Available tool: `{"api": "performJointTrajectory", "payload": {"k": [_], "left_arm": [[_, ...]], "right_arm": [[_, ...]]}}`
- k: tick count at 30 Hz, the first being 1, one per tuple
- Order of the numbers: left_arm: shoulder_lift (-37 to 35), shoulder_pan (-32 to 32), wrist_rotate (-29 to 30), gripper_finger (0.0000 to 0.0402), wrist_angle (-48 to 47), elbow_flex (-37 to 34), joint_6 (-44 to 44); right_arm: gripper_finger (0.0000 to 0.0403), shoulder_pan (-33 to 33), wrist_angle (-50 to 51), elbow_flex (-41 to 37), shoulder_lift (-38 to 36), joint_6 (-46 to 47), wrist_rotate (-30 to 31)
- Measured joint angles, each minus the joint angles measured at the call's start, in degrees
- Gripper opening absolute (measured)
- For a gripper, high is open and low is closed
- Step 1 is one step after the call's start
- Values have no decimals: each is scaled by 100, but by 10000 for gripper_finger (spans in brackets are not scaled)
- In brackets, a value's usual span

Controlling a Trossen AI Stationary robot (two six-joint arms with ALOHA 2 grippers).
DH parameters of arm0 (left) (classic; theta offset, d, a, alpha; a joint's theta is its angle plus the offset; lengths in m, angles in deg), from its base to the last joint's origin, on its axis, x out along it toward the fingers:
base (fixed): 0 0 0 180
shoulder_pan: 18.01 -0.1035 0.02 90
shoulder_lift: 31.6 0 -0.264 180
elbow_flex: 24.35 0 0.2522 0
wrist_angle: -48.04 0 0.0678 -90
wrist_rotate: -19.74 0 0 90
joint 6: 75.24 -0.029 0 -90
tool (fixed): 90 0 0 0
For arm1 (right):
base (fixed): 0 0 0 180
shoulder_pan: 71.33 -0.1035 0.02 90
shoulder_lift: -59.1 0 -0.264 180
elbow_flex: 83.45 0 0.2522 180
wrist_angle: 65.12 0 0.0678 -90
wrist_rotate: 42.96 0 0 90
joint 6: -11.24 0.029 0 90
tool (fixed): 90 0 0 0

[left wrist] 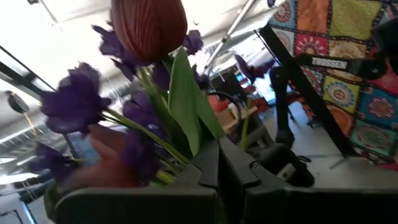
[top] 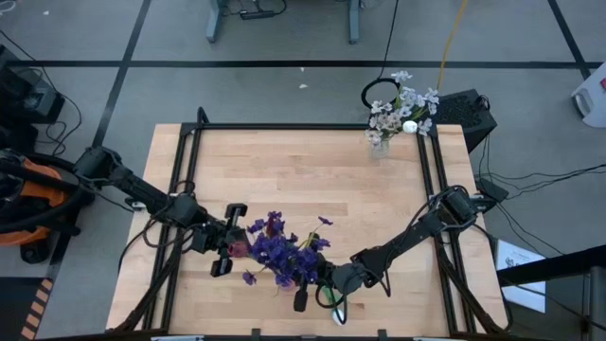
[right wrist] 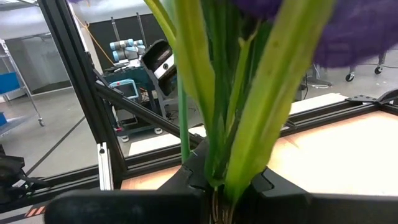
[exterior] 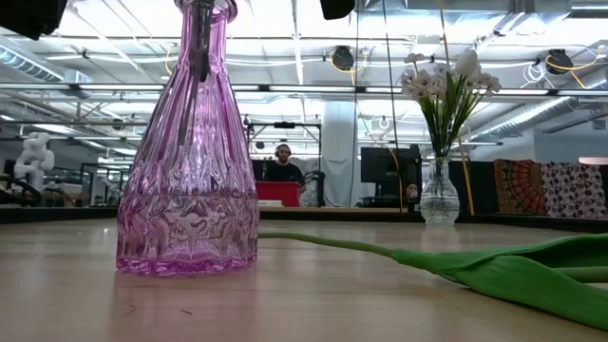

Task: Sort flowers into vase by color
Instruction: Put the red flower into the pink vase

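Pressed together on a bundle of green stems (right wrist: 239, 124), the right gripper (right wrist: 224, 186) pinches them just above its fingertips; broad pale-green leaves and thinner stalks rise straight up from the jaws, with a purple bloom (right wrist: 357, 28) blurred above them. In the high view that same gripper (top: 327, 284) sits near the table's front edge, at the foot of a cluster of purple flowers (top: 284, 248).

Closed too, the left gripper (left wrist: 219, 163) clamps a green leaf and stem between its dark fingers; a dark red tulip bud (left wrist: 149, 25) stands above, ringed by purple blossoms (left wrist: 76, 99). From above, the left gripper (top: 227, 248) meets the purple cluster from the other side, so both arms hold the bunch over the front middle of the wooden table (top: 312, 170).

At table level, a ribbed pink glass vase (exterior: 190, 161) stands close by, stems showing in its neck, and a long green leaf (exterior: 513, 271) lies flat on the wood beside it.

Farther back, at the table's far right corner, a small clear glass vase (exterior: 439, 198) holds white flowers (exterior: 446, 81), upright.
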Motion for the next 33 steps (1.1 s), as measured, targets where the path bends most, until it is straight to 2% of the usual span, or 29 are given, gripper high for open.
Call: {"api": "performJointTrajectory", "payload": {"k": [7, 10, 18, 25, 30, 33], "left_arm": [[0, 76, 4, 0, -436, 0, 70], [0, 76, 5, 0, -612, 0, 281], [-2, 76, 18, 0, -973, 0, 321], [-2, 76, 24, 0, -1277, 0, 620], [0, 79, 17, 0, -1217, 0, 620], [0, 103, -78, 0, -1209, 21, 625]], "right_arm": [[23, 0, 23, 0, 0, 45, -1], [30, 1, 268, 0, 0, 446, -6], [106, 0, 782, 0, 0, 942, -569], [170, -82, 910, 0, 0, 908, -604], [193, -118, 911, 0, 0, 801, -599], [193, -118, 888, 0, 0, 402, -599]]}}
